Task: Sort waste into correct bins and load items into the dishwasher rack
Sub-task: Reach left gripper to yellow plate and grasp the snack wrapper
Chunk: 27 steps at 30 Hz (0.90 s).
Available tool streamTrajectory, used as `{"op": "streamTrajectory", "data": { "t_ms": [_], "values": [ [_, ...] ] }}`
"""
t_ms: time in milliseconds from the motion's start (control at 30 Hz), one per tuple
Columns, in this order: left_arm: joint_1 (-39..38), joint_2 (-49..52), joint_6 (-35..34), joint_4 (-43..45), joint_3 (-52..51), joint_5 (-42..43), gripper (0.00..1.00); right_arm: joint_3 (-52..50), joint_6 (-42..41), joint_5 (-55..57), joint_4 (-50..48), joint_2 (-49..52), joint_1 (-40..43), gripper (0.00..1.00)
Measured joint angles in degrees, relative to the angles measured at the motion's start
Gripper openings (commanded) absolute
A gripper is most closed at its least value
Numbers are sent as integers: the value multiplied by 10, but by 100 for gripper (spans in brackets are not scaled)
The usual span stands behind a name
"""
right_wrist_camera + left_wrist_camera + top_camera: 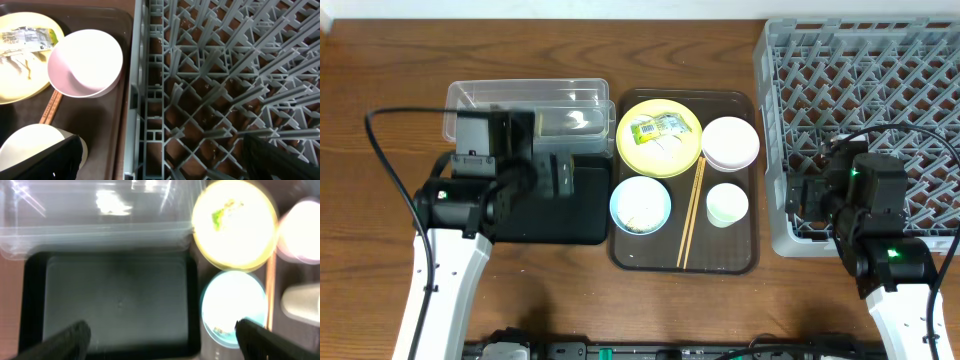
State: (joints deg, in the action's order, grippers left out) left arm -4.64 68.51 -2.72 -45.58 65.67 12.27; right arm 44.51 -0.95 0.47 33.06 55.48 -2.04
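The tub (520, 95) is clear glossy plastic, the black tray (585, 210) matt, the chopsticks (691, 212) bare wood, the rack (860, 70) dull grey moulded plastic, the wrapper (660, 128) shiny, the table (380, 60) grained dark wood.

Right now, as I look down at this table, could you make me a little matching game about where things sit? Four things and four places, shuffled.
Things
1. snack wrapper
2. chopsticks
3. pale pink bowl
4. clear tub

Places
A. between the light blue bowl and the cup
B. beside the black tray, on its far side
C. lying on the yellow plate
D. beside the yellow plate, toward the grey rack

Pairs: 1-C, 2-A, 3-D, 4-B
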Motion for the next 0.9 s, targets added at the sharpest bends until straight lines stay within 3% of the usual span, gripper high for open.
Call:
{"op": "streamTrajectory", "data": {
  "t_ms": [300, 633, 900],
  "values": [
    [-58, 116, 85, 102, 66, 16, 93, 0, -1, -13, -7, 0, 0, 99],
    [-181, 267, 222, 222, 109, 7, 86, 1, -1, -16, -7, 0, 0, 99],
    [-212, 379, 255, 283, 109, 7, 86, 1, -1, -18, -7, 0, 0, 99]
  ]
}}
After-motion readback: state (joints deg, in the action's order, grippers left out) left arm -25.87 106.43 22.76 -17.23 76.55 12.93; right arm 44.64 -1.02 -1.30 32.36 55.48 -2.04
